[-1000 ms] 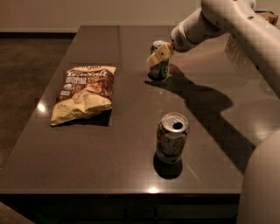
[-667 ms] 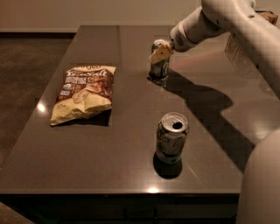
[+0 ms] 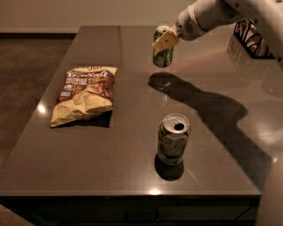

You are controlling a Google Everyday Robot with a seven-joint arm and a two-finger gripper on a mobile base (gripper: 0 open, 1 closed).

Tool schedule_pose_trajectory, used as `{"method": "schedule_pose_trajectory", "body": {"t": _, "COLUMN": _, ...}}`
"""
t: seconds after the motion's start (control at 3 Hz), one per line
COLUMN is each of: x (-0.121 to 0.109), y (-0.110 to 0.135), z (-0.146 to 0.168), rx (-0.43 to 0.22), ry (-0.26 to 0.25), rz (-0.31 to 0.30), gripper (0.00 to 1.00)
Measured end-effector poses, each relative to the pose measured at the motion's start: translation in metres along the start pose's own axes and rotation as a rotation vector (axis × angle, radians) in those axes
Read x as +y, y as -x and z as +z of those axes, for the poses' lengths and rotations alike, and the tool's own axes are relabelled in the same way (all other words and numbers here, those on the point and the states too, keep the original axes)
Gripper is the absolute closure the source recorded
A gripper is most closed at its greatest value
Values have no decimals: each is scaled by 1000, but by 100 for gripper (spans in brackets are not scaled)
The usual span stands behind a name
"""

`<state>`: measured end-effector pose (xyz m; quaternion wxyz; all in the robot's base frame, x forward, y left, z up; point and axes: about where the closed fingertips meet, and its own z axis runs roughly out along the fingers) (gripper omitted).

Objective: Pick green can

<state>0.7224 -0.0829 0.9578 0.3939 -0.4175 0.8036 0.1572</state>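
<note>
Dark grey glossy rectangular tabletop (image 3: 132, 172) carries things. White robot arm (image 3: 212, 13) reaches in from upper right. Crumpled yellow-and-brown chip bag (image 3: 84, 99) lies flat at left. Pale whitish-silver can with light green print (image 3: 172, 141), top opened, stands upright near front edge. Dark metallic-green can (image 3: 163, 57) at far centre, held clear of tabletop, dark shadow apart beneath it. Hand (image 3: 165, 42) clamped on its upper part, beige finger across front.

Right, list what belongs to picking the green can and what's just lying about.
For the job:
green can, held clear of the table
pincer, shut on that can over the far end

Just lying about:
chip bag, on the left
pale can, upright near the front edge
</note>
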Motion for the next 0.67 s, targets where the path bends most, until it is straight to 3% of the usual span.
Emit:
{"method": "schedule_pose_trajectory", "body": {"t": 0.33, "x": 13, "y": 28, "z": -36, "rx": -47, "ry": 14, "rz": -59, "gripper": 100}}
{"method": "schedule_pose_trajectory", "body": {"t": 0.67, "x": 22, "y": 42, "z": -59, "rx": -48, "ry": 24, "rz": -88, "gripper": 100}}
